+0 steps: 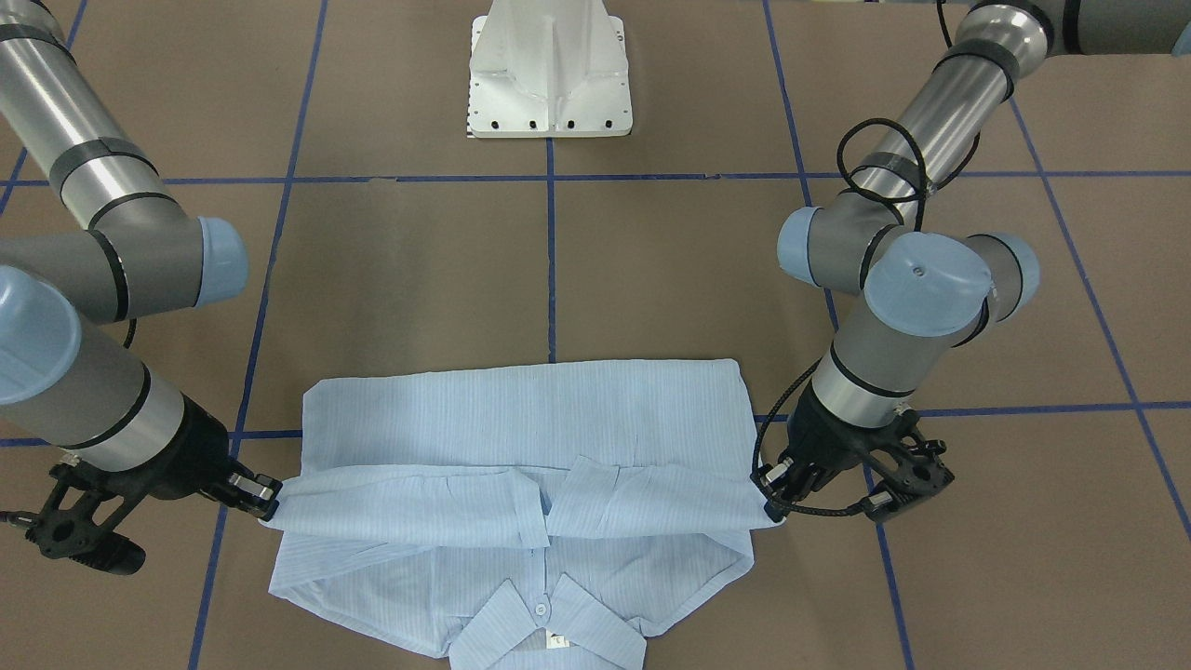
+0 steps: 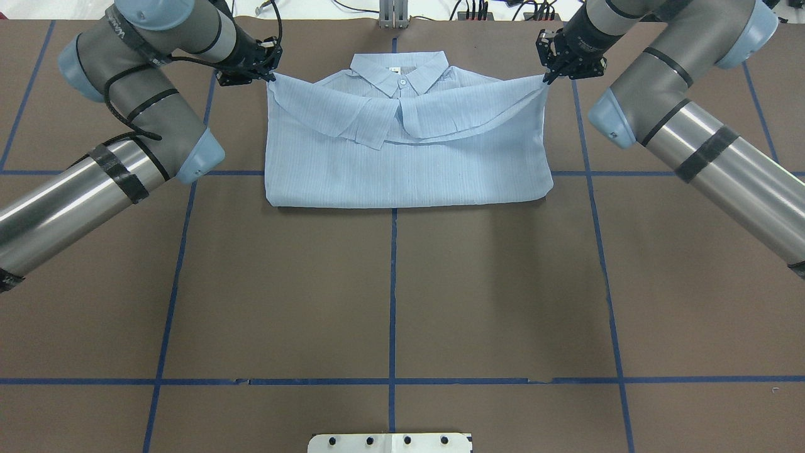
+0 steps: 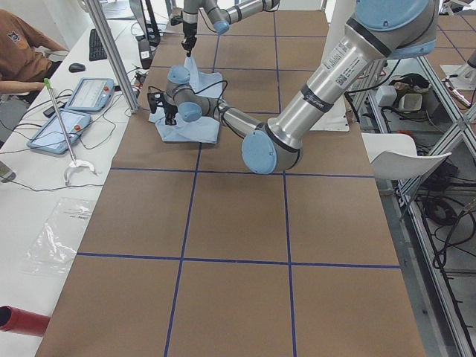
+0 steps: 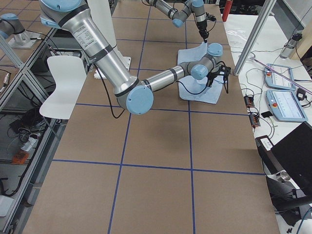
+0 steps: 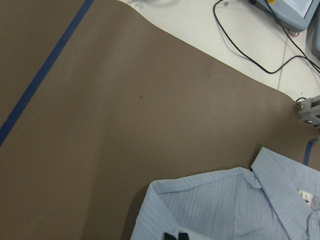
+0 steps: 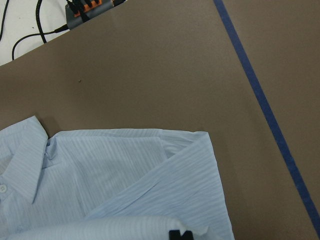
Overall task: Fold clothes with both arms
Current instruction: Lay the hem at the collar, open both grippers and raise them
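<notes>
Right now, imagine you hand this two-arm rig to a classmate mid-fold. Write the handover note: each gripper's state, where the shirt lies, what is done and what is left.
Left gripper: shut on one end of the shirt's doubled-over edge.
Right gripper: shut on the other end, so the edge hangs between them.
Shirt: on the far part of the table, with the collar away from the robot.
Done: the sleeves are folded in, and the lower half is brought over toward the collar.
Left: probably lower the held edge below the collar, open both grippers and pull back.
</notes>
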Controlling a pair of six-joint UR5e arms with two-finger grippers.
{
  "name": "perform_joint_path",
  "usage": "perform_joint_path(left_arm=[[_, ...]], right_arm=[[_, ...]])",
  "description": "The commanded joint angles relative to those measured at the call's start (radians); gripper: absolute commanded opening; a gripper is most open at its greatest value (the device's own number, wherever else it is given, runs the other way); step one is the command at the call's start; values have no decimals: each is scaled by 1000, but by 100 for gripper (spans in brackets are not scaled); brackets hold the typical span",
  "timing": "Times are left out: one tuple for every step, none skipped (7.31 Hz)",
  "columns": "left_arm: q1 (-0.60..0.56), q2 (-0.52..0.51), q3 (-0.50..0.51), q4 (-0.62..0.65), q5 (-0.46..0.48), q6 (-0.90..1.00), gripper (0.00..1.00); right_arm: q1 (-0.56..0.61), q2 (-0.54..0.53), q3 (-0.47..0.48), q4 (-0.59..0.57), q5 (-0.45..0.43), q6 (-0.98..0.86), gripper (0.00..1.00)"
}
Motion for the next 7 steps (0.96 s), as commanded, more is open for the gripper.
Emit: perform_joint_path(left_arm=[[14,19,9,-67,5,1,99],[14,18,-5,-69,7,-1,100],[14,30,-31,-65,7,-11,100],[14,48,-52,-64,7,-10,100],[14,64,-78,-63,7,-10,100],[14,71,-113,-58,7,-12,100],[14,94,-167,-37,5,-15,100]], right_arm=[[-14,20,-35,4,-9,-9,78],[-20,9,-33,48,-46,-24,100],[-20,-6,-33,88,-49,-24,100],[-19,-11,-33,92,-48,-33,100],[-19,-37,-15,96,-44,-52,100],[-34,-90,43,98,-43,-50,100],[-78,-142,101,96,-51,-33,100]])
